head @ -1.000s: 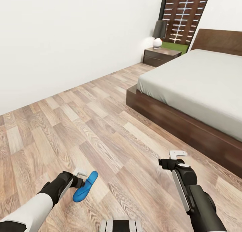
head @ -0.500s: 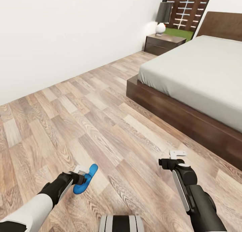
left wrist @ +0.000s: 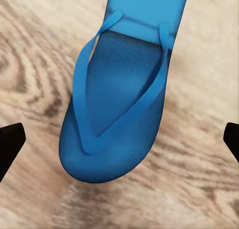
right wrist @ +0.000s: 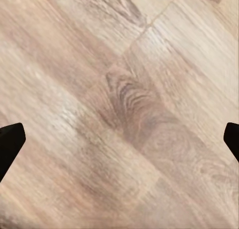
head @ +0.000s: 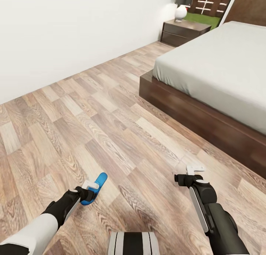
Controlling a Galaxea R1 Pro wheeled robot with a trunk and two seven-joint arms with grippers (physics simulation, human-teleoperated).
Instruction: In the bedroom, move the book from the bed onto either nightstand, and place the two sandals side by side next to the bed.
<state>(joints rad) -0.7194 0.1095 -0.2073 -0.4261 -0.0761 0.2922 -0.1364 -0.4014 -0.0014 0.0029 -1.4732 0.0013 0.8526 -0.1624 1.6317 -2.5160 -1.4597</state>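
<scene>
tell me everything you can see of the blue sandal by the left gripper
The sandal is bright blue, a flat foot-shaped flip-flop with a finely textured sole and two thin straps meeting in a V at the rounded toe. It looks like rubber or foam. In the left wrist view it lies strap side up over the pale wood floor, between the spread fingertips of the left gripper, neither fingertip touching it there. It rests on the floor.

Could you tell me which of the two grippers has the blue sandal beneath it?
The left gripper: the sandal lies under it; the right gripper has bare floor.
</scene>
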